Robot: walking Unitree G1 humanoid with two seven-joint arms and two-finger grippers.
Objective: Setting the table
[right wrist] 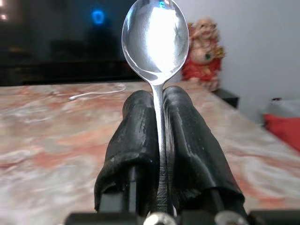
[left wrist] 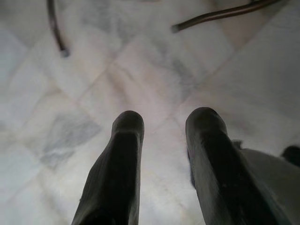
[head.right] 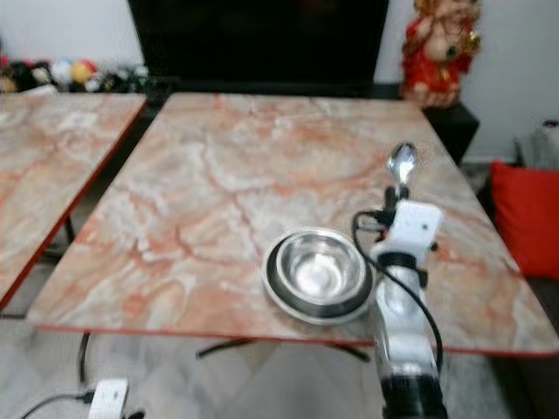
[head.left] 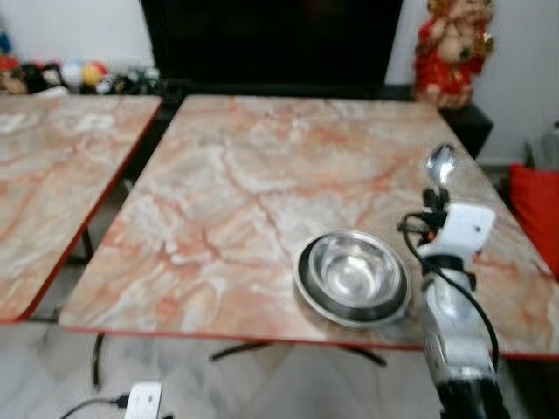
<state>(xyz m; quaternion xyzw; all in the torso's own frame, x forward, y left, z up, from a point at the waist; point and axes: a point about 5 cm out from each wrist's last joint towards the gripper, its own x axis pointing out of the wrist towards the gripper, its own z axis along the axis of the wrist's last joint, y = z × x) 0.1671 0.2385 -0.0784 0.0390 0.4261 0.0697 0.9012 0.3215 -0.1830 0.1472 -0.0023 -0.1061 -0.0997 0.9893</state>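
Nearest the head camera, the right gripper (right wrist: 161,140) is clamped on a spoon (right wrist: 156,37), handle pinched between both black fingers, bowl end sticking out past the tips. It hovers over the marble table (head.left: 262,175), just right of the steel bowl (head.left: 354,278), which sits near the table's front edge. Judging by the task, the spoon wants laying beside the bowl; its long axis already runs away from the robot, parallel to the table's right edge. Bare marble lies between bowl and that edge, though the strip looks narrow. The left gripper (left wrist: 161,140) hangs idle over the floor, fingers parted
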